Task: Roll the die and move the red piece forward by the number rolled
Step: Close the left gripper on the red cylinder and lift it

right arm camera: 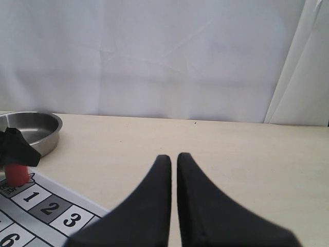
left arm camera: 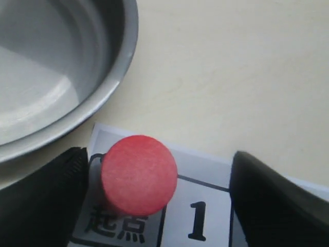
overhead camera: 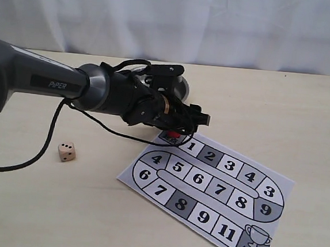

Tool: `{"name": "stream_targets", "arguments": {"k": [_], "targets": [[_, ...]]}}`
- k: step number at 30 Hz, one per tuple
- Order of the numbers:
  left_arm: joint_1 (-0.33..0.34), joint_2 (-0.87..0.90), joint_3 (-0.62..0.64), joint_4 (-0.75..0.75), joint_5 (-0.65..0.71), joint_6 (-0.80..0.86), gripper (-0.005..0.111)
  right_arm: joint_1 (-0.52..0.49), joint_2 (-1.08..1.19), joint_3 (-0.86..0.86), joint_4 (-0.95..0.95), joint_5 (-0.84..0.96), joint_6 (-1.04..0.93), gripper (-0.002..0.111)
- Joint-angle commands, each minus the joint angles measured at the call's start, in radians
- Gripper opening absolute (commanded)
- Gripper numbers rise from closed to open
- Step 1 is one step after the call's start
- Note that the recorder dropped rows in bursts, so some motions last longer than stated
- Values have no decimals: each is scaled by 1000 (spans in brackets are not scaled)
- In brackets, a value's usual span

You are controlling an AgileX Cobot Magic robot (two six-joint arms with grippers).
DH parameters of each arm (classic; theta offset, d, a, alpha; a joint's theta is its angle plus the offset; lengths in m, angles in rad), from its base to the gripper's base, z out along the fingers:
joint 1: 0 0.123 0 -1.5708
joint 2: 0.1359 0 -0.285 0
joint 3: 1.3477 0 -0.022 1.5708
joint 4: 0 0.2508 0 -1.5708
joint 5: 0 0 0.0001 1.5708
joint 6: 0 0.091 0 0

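Note:
The red piece [left arm camera: 139, 175] stands upright on the start square of the numbered board [overhead camera: 206, 185], beside square 1. My left gripper [left arm camera: 158, 157] is lowered over it and open. One finger [left arm camera: 51, 195] is close beside the piece; the other [left arm camera: 272, 200] stands well apart, past square 1. In the exterior view only a red sliver of the piece [overhead camera: 174, 135] shows under the left gripper [overhead camera: 179, 130]. The die [overhead camera: 66, 151] lies on the table left of the board. My right gripper [right arm camera: 174, 157] is shut, holds nothing, and is out of the exterior view.
A steel bowl [left arm camera: 121, 77] sits just behind the board's start corner, partly hidden by the left arm in the exterior view [overhead camera: 185, 89]. A black cable [overhead camera: 48, 142] droops from the arm down to the table near the die. A white curtain backs the table.

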State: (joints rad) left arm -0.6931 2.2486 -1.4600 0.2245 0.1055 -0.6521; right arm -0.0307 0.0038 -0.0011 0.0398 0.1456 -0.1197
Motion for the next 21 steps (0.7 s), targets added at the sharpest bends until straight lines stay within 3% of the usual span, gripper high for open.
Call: {"name": "stream_targets", "arguments": {"k": [1,9,14,21], "targets": [[19,-3,-9,2,-9,-4,71,-2,-4,1,-2,-6,1,4],[19,-3,-9,2,-13,-4,70,-2,-4,1,-2,-6,1,4],[19,11,-9,6,-23,-4,42,-2,-4,1,-2,-6,1,4],[19,16,-9,6,-30,2,20,-2,-4,1,-2,-6,1,4]]}}
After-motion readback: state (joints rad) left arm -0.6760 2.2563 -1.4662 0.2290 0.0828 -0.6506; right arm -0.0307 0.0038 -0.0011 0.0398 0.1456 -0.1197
